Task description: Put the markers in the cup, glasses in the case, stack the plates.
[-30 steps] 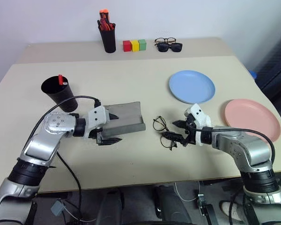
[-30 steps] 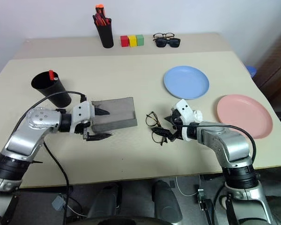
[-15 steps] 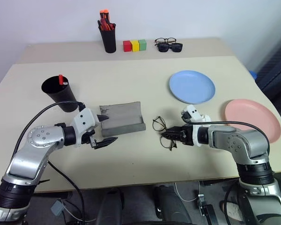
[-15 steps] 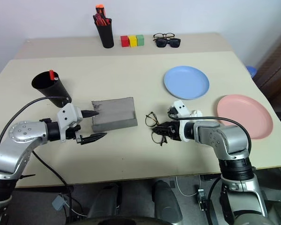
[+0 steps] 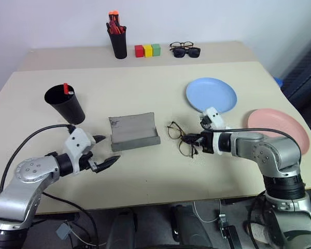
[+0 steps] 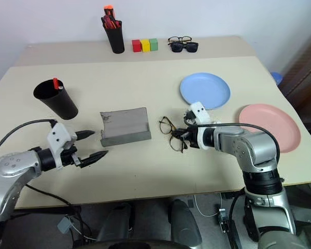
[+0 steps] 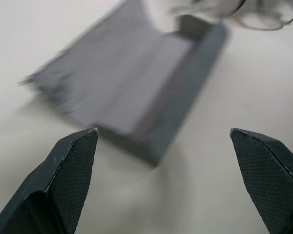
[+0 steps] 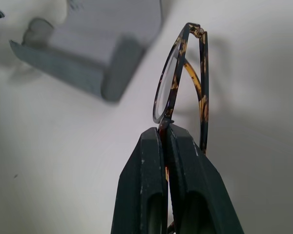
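The thin wire-framed glasses (image 5: 177, 136) are tilted up just above the table, and my right gripper (image 5: 194, 141) is shut on their frame (image 8: 178, 78). To their left lies the grey case (image 5: 133, 133), open, with its lid tilted up behind it. My left gripper (image 5: 110, 149) hovers open a little to the near left of the case (image 7: 136, 87), touching nothing. The wide black cup (image 5: 65, 105) stands at the left with a red-capped marker (image 5: 65, 88) sticking out of it. The light blue plate (image 5: 211, 95) and the pink plate (image 5: 277, 129) lie apart on the right.
At the back edge stand a slim pen cup (image 5: 117, 41) with red and orange pens, three coloured blocks (image 5: 147, 50), and two other pairs of glasses (image 5: 185, 50). The table's near edge runs just below both arms.
My right gripper has shut on the glasses' frame and lifted it slightly. My left gripper has drawn back from the case toward the near left, still open.
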Controlling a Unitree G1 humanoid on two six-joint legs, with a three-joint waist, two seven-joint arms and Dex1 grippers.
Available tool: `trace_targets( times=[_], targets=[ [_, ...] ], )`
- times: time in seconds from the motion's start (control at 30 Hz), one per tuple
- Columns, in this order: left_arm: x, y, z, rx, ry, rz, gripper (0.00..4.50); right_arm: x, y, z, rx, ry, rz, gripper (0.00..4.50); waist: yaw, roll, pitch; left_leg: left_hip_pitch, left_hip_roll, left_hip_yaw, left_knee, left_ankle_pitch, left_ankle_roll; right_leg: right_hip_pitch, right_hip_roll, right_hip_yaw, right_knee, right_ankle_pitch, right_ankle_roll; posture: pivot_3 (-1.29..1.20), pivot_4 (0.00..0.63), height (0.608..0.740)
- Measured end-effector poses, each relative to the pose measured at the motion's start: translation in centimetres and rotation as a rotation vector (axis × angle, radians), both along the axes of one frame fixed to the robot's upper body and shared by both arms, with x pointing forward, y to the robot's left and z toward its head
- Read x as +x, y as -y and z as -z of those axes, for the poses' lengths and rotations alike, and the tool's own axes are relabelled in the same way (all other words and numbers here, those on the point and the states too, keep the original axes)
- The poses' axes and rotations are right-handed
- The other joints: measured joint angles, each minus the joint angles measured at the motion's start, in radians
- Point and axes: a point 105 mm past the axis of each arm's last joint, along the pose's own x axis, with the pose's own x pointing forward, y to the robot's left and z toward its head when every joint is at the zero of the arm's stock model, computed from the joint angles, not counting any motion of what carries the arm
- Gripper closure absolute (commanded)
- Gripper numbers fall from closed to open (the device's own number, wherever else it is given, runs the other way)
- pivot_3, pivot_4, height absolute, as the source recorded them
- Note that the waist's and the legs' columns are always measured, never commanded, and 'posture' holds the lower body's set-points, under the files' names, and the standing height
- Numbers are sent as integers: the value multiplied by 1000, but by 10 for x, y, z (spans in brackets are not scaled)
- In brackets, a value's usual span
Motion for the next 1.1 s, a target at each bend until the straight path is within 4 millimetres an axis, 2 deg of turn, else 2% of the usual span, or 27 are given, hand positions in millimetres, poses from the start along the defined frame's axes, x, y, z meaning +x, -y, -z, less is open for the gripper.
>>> trace_targets(
  times=[0.07, 0.17, 0.27, 0.33, 0.4, 0.47, 0.57, 0.7, 0.8, 0.9, 0.97, 1.03, 1.1],
  targets=[
    [-4, -9, 3, -1, -9, -46, 38, 1, -14, -28, -24, 130, -85, 4432, 2, 0, 0, 0, 0, 0, 0, 0, 0, 0, 0, 0, 0, 0, 0, 0, 150, 740],
    [-13, -18, 13, 8, -45, -92, 38, 1, -44, -55, -62, 292, -256, 4432, 4, 0, 0, 0, 0, 1, 0, 0, 0, 0, 0, 0, -1, 0, -1, 0, 150, 740],
    [-17, -22, 20, 12, -65, -114, 38, 8, -78, -63, -56, 355, -392, 4432, 4, 0, 0, 0, 0, 0, 0, 0, 0, 0, 0, 0, 0, -2, -3, 0, 150, 740],
    [-17, -25, 22, 15, -67, -130, 38, 12, -98, -55, -77, 368, -467, 4432, 6, 0, 0, 0, 0, 0, 0, 0, 0, 0, -1, 0, -1, -1, -2, 0, 150, 740],
    [-17, -28, 24, 14, -72, -153, 38, 19, -121, -39, -109, 358, -545, 4432, 4, -1, 0, 0, 0, 1, 0, 0, 0, 0, -1, 0, -1, 0, 0, 0, 150, 740],
    [-17, -25, 23, 5, -61, -157, 38, 27, -133, -20, -156, 343, -586, 4432, 4, -1, 0, 0, 0, 1, 0, 0, 0, 0, -1, 0, 0, 0, 0, 0, 150, 740],
    [-22, -23, 22, -5, -53, -166, 38, 32, -128, 5, -233, 314, -647, 4432, 12, 0, 0, -1, -1, 0, 0, 0, 0, 0, -2, -1, -1, 0, 0, 0, 150, 740],
    [-26, -19, 13, -28, -22, -165, 38, 30, -115, 11, -261, 287, -722, 4432, 7, 0, 0, -1, 0, 0, 0, 0, 0, 0, -2, -1, 0, 0, 0, 0, 150, 740],
    [-26, -14, 10, -46, -7, -155, 38, 27, -114, 15, -258, 260, -748, 3526, 2, 0, 0, 1, 0, 0, -1, 0, 0, 0, 0, -1, 1, 0, -1, 0, 150, 740],
    [-24, -14, 8, -49, 3, -160, 38, 30, -114, 13, -234, 253, -729, 1958, 3, 0, 0, 0, 0, 0, -1, 0, 0, 0, -1, -1, 1, 0, -1, 0, 150, 740],
    [-17, -12, 0, -71, 35, -155, 38, 33, -117, 8, -205, 273, -694, 997, 5, 0, 0, 0, 0, 0, 0, 0, 0, 0, -1, -1, 1, 0, -1, 0, 150, 740],
    [-6, -7, -13, -142, 78, -148, 580, 38, -119, 1, -179, 301, -654, 939, 9, 0, 0, 0, 0, 0, 0, 0, 0, 0, -1, -1, 0, 0, 0, 0, 150, 740],
    [9, -4, -27, -191, 118, -149, 1415, 41, -117, -10, -152, 340, -622, 939, 13, 0, 0, -1, -1, 0, 0, 0, 0, 0, -1, -1, 0, 0, 0, 0, 150, 740]
  ],
)
